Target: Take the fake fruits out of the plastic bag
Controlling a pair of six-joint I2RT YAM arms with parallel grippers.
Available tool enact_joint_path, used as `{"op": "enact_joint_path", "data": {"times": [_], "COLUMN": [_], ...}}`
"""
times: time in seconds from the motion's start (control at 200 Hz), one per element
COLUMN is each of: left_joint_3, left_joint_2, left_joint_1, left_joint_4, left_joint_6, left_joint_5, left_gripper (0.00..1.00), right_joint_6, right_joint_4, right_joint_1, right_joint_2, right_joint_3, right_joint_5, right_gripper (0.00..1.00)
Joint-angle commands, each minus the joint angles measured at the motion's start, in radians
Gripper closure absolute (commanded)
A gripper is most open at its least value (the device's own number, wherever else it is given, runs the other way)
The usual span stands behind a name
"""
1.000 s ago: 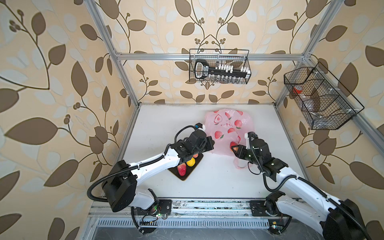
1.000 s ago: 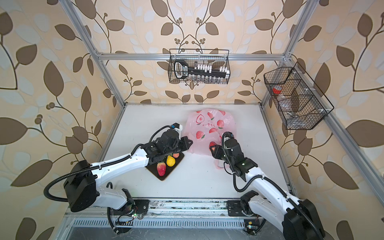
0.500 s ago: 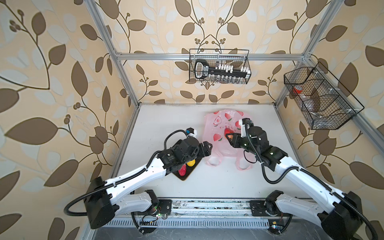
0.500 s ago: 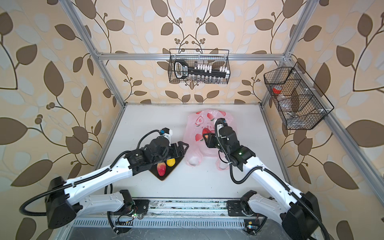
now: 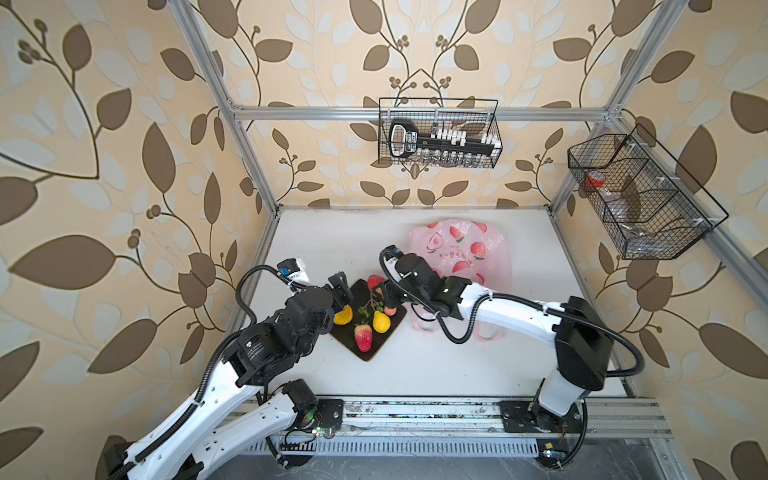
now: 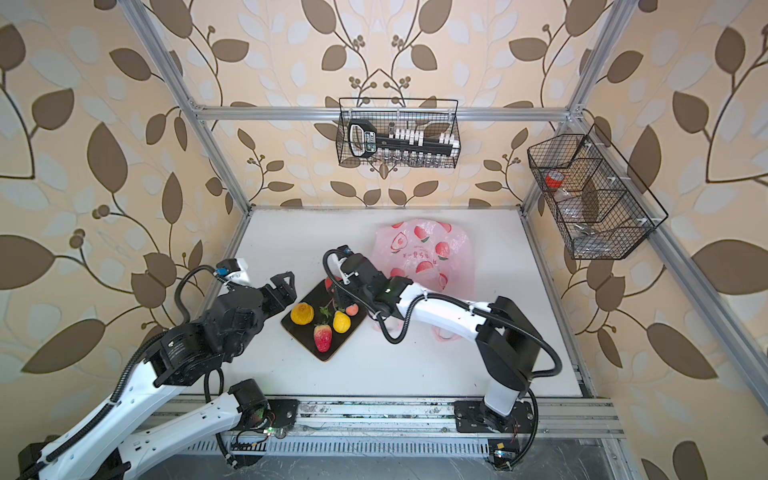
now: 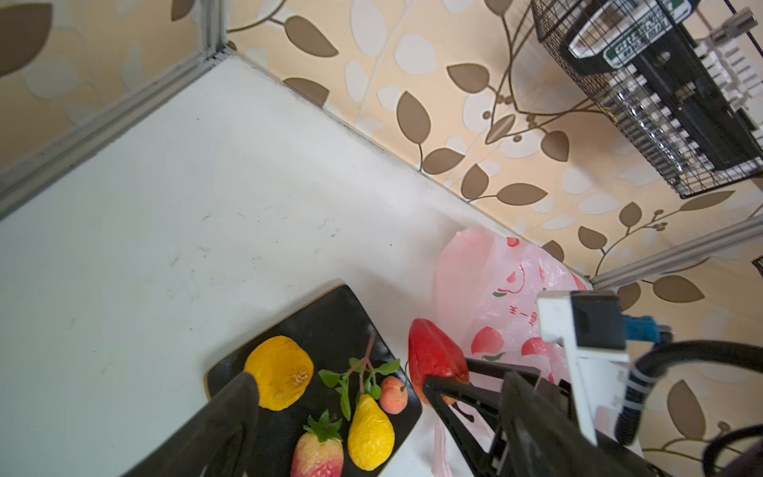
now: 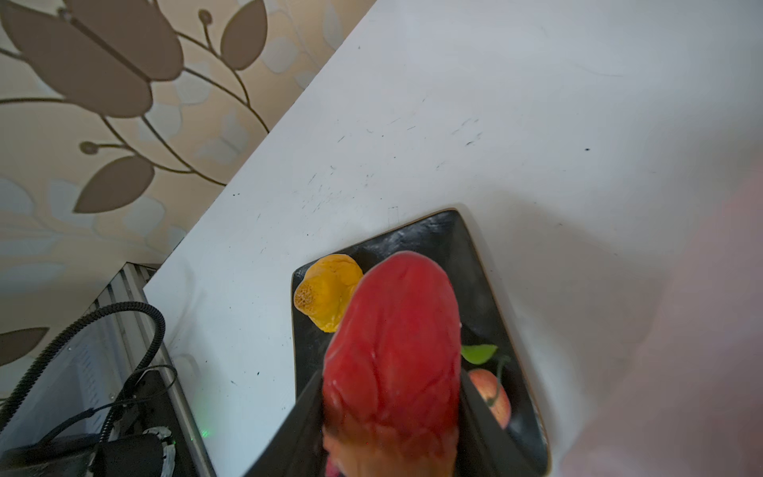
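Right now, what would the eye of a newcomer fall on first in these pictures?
The glossy red plastic fruit pinched in the right gripper stands out most, over the far corner of the dark square mat. On that mat lie a plastic orange, a yellow pear, a small pink peach and a strawberry. The thin pink peach-printed plastic bag lies on the white table farther back, to the right of the mat.

The right tool (image 8: 392, 413) brought a red fruit over the mat (image 7: 330, 314); left tool (image 6: 287, 286) opened.
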Motion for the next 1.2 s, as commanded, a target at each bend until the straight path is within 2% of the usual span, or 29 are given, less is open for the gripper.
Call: {"op": "enact_joint_path", "data": {"times": [0.0, 0.16, 0.445, 0.63, 0.855, 1.025, 1.195], "left_joint_3": [-0.037, -0.058, -0.072, -0.071, -0.064, -0.043, -0.018], "left_joint_2": [-0.061, -0.124, -0.168, -0.150, -0.123, -0.086, -0.045], "left_joint_1": [0.003, 0.002, 0.002, 0.002, 0.001, 0.002, 0.002], "left_joint_4": [-0.080, -0.130, -0.181, -0.179, -0.140, -0.098, -0.044], "left_joint_6": [-0.040, -0.065, -0.090, -0.087, -0.054, -0.017, 0.051], "left_joint_5": [-0.099, -0.099, -0.096, -0.084, -0.073, -0.067, -0.045], "left_gripper": [0.09, 0.10, 0.10, 0.10, 0.10, 0.10, 0.10], "right_joint_6": [-0.017, -0.006, 0.010, 0.014, 0.007, 0.001, 0.006], "right_joint_4": [-0.026, -0.069, -0.085, -0.086, -0.086, -0.072, -0.059], "right_joint_1": [0.037, 0.060, 0.068, 0.073, 0.073, 0.071, 0.053], "right_joint_2": [0.108, 0.251, 0.401, 0.427, 0.356, 0.214, 0.006], "right_joint_3": [0.114, 0.232, 0.325, 0.336, 0.317, 0.261, 0.102], "right_joint_5": [0.066, 0.140, 0.172, 0.142, 0.109, 0.086, 0.113], "right_gripper": [0.57, 0.57, 0.56, 0.45, 0.35, 0.36, 0.37]}}
